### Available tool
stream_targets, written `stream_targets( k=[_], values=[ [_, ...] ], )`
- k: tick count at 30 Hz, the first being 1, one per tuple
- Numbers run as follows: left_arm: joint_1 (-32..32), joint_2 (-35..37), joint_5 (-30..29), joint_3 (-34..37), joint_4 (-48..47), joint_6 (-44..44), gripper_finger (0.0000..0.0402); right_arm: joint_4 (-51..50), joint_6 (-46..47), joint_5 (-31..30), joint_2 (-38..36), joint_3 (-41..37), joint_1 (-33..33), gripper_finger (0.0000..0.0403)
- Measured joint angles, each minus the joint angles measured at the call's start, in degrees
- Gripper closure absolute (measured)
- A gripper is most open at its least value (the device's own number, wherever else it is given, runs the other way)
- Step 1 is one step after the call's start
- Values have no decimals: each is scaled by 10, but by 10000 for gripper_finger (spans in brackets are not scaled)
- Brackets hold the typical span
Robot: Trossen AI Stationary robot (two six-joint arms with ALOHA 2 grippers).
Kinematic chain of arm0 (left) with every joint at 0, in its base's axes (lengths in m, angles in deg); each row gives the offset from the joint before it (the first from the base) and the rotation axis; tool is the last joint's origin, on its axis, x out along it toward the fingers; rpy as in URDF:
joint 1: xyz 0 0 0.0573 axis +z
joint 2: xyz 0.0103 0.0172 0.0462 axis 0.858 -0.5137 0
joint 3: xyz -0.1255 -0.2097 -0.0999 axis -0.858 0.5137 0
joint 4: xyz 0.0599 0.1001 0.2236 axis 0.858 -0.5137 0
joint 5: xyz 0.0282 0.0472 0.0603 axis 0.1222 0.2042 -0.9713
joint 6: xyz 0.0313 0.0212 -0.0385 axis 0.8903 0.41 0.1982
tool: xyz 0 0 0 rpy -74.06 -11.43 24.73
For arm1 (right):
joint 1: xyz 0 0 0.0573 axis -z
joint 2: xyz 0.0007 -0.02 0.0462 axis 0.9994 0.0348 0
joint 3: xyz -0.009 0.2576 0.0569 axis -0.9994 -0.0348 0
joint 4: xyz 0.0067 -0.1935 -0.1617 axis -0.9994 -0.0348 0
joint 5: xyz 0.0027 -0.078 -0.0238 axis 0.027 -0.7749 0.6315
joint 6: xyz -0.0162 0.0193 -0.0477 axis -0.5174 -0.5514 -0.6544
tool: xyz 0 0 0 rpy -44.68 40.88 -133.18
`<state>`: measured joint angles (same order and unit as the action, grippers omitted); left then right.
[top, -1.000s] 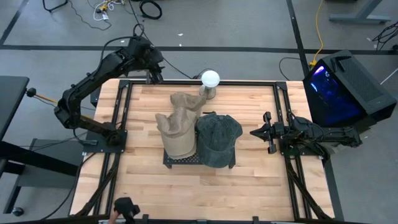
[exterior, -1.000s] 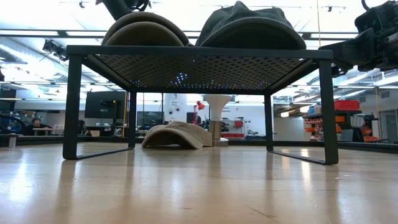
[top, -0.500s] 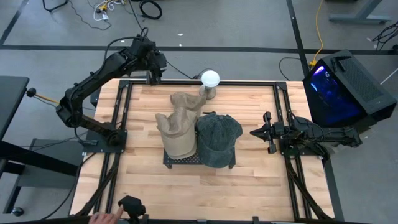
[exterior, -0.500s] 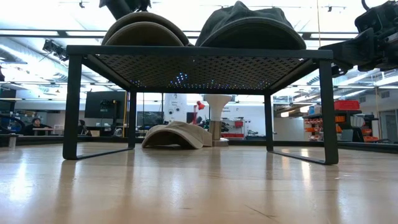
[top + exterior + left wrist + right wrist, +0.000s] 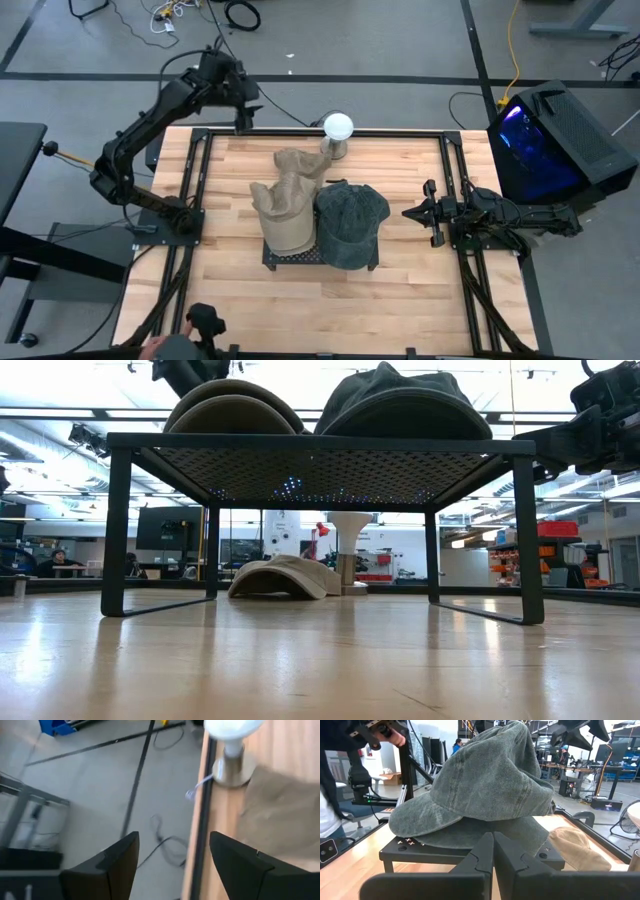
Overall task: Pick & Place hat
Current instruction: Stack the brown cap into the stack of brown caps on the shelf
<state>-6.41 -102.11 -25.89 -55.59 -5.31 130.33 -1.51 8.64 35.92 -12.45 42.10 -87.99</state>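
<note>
Bench (image 5: 400, 290): you had a black rack (image 5: 272, 258) standing mid-bench, with caps stacked on it.
Hats: a stack of two tan caps (image 5: 284, 205) and a stack of two dark green caps (image 5: 350, 222) sat side by side on the rack; a third tan cap (image 5: 282, 576) lay on the bench beside the white lamp (image 5: 338, 128).
Handling: you could expect soft, light cloth that folds; the stiffer brim or a pinch of crown looked the best hold.
Left tool (image 5: 170, 855): jaws part open, empty, raised over the bench's far edge.
Right tool (image 5: 493, 851): closed, empty, raised, facing the green caps.
</note>
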Motion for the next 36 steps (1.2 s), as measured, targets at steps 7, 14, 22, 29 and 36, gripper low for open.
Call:
stream_targets(
  k=[7,14,22,29,36],
  values=[
    [27,-26,75,0,0,-96,154,0,0,0,0,0,0,388],
    [27,-58,76,0,2,-113,154,0,0,0,0,0,0,388],
    [24,-59,75,56,68,-168,154,0,0,0,0,0,0,388],
    [24,-40,78,162,161,-209,154,0,0,0,0,0,0,388],
    [44,-41,114,228,230,-242,154,0,0,0,0,0,0,388]
  ],
)
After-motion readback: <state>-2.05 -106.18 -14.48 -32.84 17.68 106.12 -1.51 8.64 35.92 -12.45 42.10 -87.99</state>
